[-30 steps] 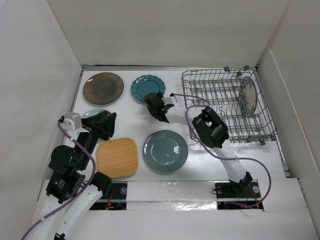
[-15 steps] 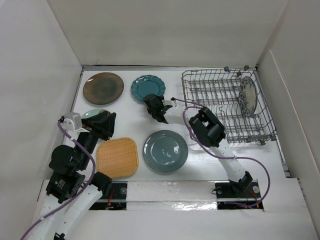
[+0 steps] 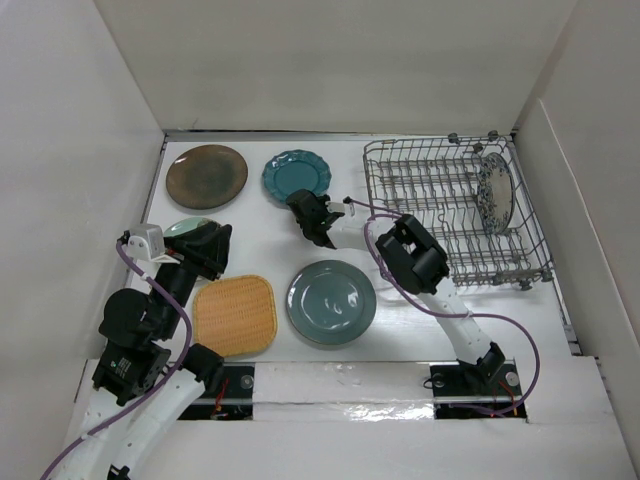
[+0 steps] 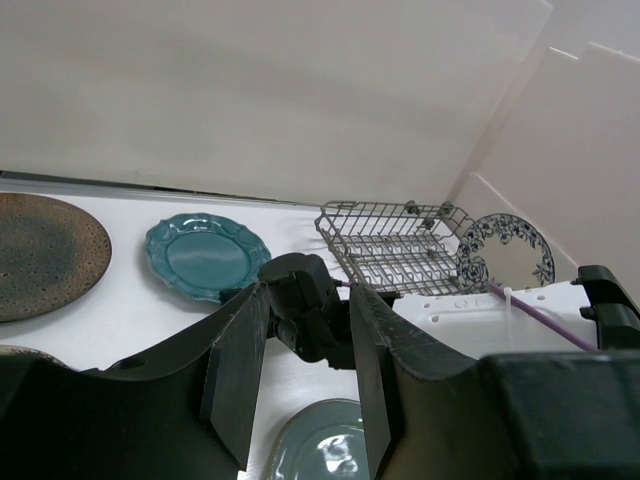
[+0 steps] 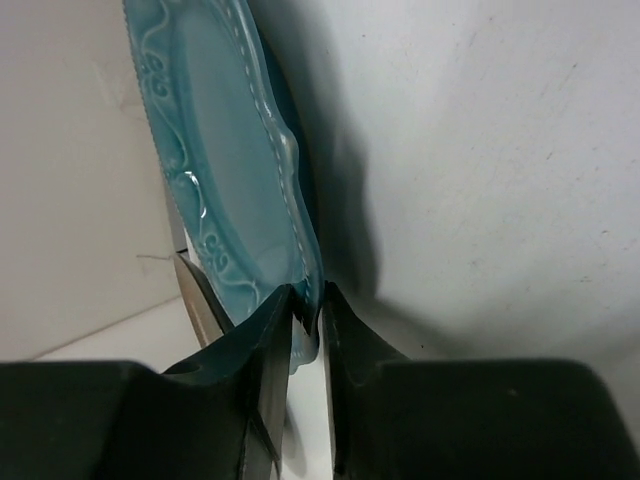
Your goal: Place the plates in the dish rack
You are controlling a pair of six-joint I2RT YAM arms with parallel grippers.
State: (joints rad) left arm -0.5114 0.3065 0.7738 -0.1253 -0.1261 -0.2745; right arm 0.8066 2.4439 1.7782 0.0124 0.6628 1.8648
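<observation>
The teal plate (image 3: pixel 293 172) lies at the back of the desk (image 3: pixel 265 245), between the brown plate (image 3: pixel 207 176) and the dish rack (image 3: pixel 520 250); the right arm (image 3: pixel 415 260) reaches across to its near edge; the right jaws are clamped on that scalloped rim, one finger above it and one below, as the right wrist view shows up close.

The left arm (image 3: pixel 150 300) is bent over the left side of the desk; the left jaws stand apart with nothing between them, pointing toward the middle of the desk; they are held high above the level of a pale green plate (image 3: pixel 180 227), which is partly hidden under them.

The tan woven plate (image 3: pixel 235 315) lies flat at the front left; the grey-blue plate (image 3: pixel 331 302) lies flat just beside it on the right, apart from it; both are near the arms' bases.

The dish rack sits at the back right of the desk; the white plate with the blue flower pattern (image 3: pixel 493 193) stands on edge in it, at the rack's right end, between the tines; the other slots hold no plate that I can see.
</observation>
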